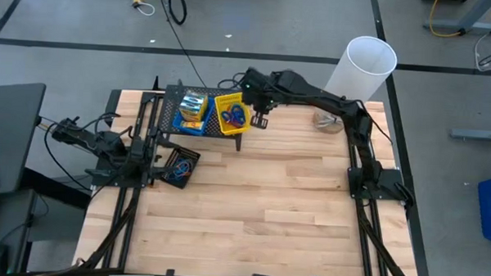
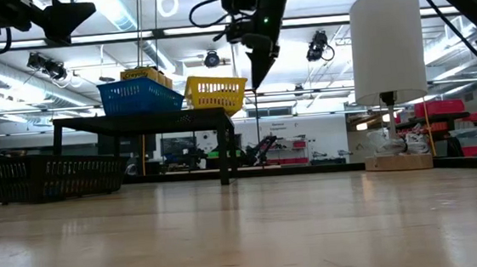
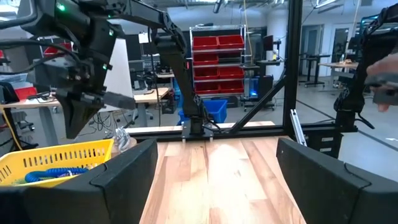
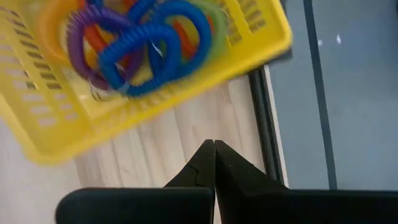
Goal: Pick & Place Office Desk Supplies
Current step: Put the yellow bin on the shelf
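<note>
while the right gripper (image 1: 260, 120) hung with its fingers pressed together on nothing just beside the yellow bin (image 1: 231, 114) of coloured loops (image 4: 140, 46) on the black rack (image 1: 168, 119), the left gripper (image 1: 151, 153) waited wide apart near that rack.

Quick count: one yellow slotted plastic bin (image 1: 231, 113), one blue plastic bin (image 1: 192, 113), one black plastic bin (image 1: 179, 167), one tall white cylinder (image 1: 364, 67). Coiled coloured loops (image 4: 140, 43): too tangled to count.
</note>
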`<action>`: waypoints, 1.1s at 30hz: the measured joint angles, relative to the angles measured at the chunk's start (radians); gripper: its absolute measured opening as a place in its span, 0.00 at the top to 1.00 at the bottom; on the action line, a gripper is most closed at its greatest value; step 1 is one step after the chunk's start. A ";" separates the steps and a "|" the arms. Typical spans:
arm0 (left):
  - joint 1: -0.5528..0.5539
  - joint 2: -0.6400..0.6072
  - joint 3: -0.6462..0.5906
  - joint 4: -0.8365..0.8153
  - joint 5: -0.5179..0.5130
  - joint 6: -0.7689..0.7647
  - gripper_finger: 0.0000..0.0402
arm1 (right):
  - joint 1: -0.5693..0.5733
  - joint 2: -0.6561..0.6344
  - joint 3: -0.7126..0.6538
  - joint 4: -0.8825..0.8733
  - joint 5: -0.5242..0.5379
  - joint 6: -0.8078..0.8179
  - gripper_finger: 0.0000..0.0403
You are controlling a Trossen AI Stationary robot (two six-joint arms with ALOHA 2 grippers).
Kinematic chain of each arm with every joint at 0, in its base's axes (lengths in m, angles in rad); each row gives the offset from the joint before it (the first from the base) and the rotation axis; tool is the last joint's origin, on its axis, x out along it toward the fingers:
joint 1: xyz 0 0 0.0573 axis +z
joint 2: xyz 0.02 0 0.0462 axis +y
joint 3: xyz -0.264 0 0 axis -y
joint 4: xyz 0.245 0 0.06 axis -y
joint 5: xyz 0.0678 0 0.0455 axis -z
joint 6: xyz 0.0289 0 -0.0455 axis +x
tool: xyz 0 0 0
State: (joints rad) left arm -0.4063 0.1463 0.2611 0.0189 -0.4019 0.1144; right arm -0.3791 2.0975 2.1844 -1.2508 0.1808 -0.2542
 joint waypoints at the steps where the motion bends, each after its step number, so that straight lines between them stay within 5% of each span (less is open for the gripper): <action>1: 0.000 0.000 0.000 0.000 0.000 -0.001 0.17 | 0.001 0.000 -0.012 0.018 -0.005 -0.002 1.00; 16: 0.000 0.000 0.000 -0.001 -0.013 -0.014 0.17 | 0.056 0.000 -0.048 0.127 -0.207 -0.049 1.00; 33: 0.000 0.000 0.000 -0.001 -0.016 -0.020 0.17 | 0.016 0.010 -0.048 0.126 -0.156 -0.077 1.00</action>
State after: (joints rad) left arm -0.4064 0.1464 0.2607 0.0183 -0.4179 0.0940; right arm -0.3628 2.1077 2.1363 -1.1253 0.0247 -0.3312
